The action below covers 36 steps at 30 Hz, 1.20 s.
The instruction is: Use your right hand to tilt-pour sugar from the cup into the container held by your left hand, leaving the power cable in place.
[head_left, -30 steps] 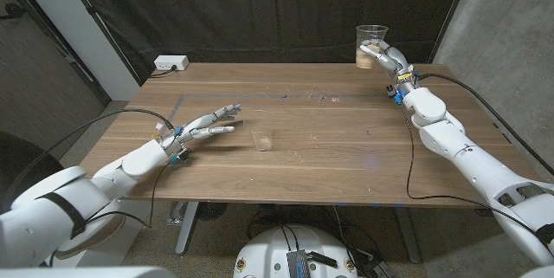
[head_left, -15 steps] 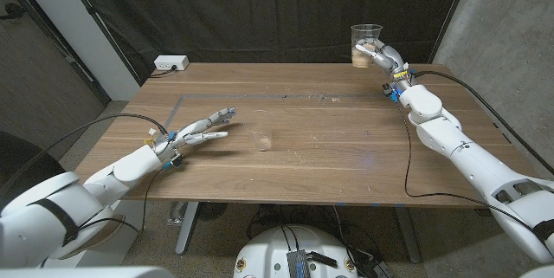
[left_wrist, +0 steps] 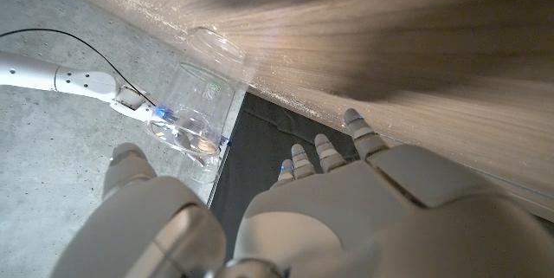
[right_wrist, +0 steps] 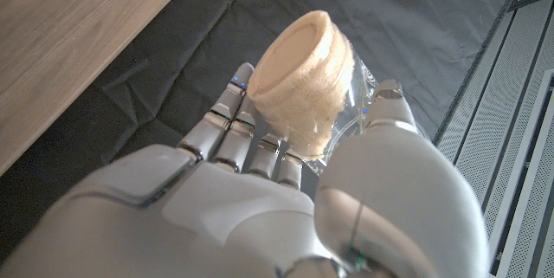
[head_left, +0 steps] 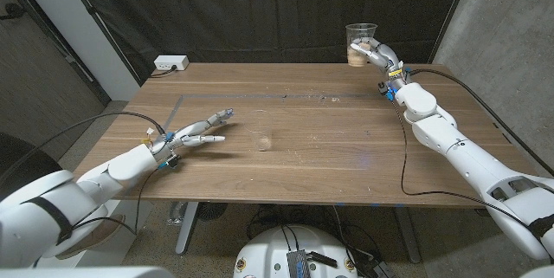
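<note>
right robot hand (head_left: 377, 54) grips the clear plastic cup of pale sugar (head_left: 360, 43) upright above the wooden desk (head_left: 346, 148), at one o'clock, so nothing spills. left robot hand (head_left: 197, 131), fingers spread and holding nothing, hovers at nine o'clock beside the small clear container (head_left: 263, 142), likely to grasp it.

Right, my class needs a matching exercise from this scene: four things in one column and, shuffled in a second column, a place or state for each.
Things:
1. cup
2. container
3. left hand
4. white box

Places or states:
A. at the far left corner of the table
B. open, fingers apart
C. gripped by the right hand, sugar inside
D. standing mid-table, untouched

Pairs: 1-C, 2-D, 3-B, 4-A
</note>
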Motion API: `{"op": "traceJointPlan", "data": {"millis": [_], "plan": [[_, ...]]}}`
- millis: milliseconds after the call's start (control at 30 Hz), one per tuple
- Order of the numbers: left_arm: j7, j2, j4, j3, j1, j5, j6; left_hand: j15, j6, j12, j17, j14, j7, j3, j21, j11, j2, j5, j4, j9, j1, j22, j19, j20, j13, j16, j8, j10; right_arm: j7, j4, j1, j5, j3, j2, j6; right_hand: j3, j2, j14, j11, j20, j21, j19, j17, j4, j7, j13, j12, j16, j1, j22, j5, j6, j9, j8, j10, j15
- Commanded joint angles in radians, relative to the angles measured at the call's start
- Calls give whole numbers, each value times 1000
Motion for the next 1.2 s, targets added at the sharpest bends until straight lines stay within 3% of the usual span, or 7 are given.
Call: {"op": "traceJointPlan", "data": {"millis": [33,400,567,667,833,967,1200], "plan": [[-132,-6,-19,-9,-3,-51,-1,42,-132,10,7,-43,28,-29,-6,21,4,8,-8,11,10,4,-37,26,14,2,2,-34,-14,-35,-19,-5,4,-12,-16,-2,14,12,-4,-83,7,-6,3,2,-4,5,0,-1,-2,1,2,8,2,11,11,-178],[-86,-15,-51,-56,16,20,-29,67,-124,18,11,-55,35,-49,1,36,10,12,-9,19,11,7,-38,28,25,9,18,-46,-11,-60,-31,4,14,-26,-24,-2,19,16,-2,-83,8,-7,7,4,-5,2,-3,-4,-4,0,0,9,1,12,15,-178],[-30,-14,-72,-67,16,91,-13,58,-86,42,19,-35,53,-65,11,40,19,22,-9,30,18,9,-29,-18,39,23,44,-23,-9,-58,-35,8,19,-30,-19,-2,21,17,-6,-83,8,-7,9,4,-6,4,-4,-5,-5,-1,-1,10,0,12,15,-178],[11,-12,-94,-74,19,132,-4,59,-79,46,21,-33,55,-68,10,43,21,25,-10,33,21,9,-35,-22,43,25,48,-21,-3,-54,-35,13,22,-32,-18,-3,21,17,-4,-83,9,-7,10,4,-6,5,-4,-6,-4,-1,-2,12,-2,12,17,-178],[39,5,-158,-84,33,172,36,62,-66,53,24,-33,62,-73,11,48,23,28,-11,36,26,9,-36,-24,48,26,56,-16,7,-38,-34,23,26,-32,-8,-3,22,18,-6,-84,9,-8,12,4,-5,7,-4,-7,-5,-1,-3,13,-3,13,16,-178],[58,27,-250,-104,64,189,97,64,-51,60,27,-30,70,-77,12,52,25,31,-11,39,29,9,-36,-28,53,28,64,-11,23,-17,-30,35,30,-30,8,-3,25,20,-7,-84,9,-8,14,5,-9,4,-7,-8,-7,-2,-5,13,-4,13,18,-178],[56,27,-344,-118,90,189,189,68,-47,66,29,-29,73,-82,16,58,28,35,-10,42,32,9,-30,-31,59,29,67,-7,55,20,-18,50,36,-32,40,-4,26,19,-5,-84,10,-8,16,5,-7,5,-8,-10,-7,-2,-7,12,-6,12,18,-179]]}}
